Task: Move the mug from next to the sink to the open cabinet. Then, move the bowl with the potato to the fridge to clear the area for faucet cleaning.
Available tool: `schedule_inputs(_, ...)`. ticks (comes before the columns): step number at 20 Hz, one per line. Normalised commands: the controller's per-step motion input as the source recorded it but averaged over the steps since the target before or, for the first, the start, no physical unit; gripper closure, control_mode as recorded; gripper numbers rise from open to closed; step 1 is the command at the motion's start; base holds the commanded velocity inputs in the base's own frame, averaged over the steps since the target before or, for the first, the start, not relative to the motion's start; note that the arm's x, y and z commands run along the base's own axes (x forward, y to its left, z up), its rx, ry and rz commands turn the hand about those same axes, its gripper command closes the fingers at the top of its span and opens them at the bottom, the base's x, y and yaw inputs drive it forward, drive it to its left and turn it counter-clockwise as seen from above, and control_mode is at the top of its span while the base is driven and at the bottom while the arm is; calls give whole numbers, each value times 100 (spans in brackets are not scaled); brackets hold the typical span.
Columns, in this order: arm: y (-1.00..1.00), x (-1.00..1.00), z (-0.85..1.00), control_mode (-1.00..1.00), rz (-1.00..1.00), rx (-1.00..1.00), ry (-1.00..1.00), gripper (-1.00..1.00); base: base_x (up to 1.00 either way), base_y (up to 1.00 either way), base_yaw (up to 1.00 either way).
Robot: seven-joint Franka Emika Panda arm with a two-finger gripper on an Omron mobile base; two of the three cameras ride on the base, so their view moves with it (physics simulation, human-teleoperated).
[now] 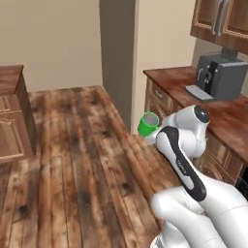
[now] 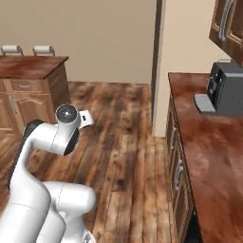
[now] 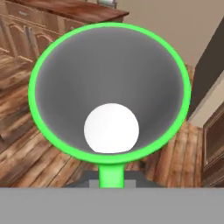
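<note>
Jaws clamped on the mug (image 1: pixel 148 124) above plank floor (image 1: pixel 82 160) — wooden counter (image 1: pixel 227 114) just beside.

The green mug (image 3: pixel 109 87) faces the camera mouth-on, grey inside, held above a wooden floor (image 3: pixel 26 148); brown cabinets (image 3: pixel 39 30) stand beyond.

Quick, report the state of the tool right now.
Tool: closed, holding the small bright green cylindrical mug with the pale grey inside, carried in the air over the wooden floor.
</note>
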Motion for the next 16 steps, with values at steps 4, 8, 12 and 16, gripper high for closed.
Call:
schedule_inputs(4,0,0,0,100,0,0,0,100,0,9,53)
schedule_inputs(8,0,0,0,100,0,0,0,100,-8,1,51)
schedule_inputs(12,0,0,0,100,0,0,0,100,-17,6,81)
schedule_inputs(16,0,0,0,100,0,0,0,100,-13,13,88)
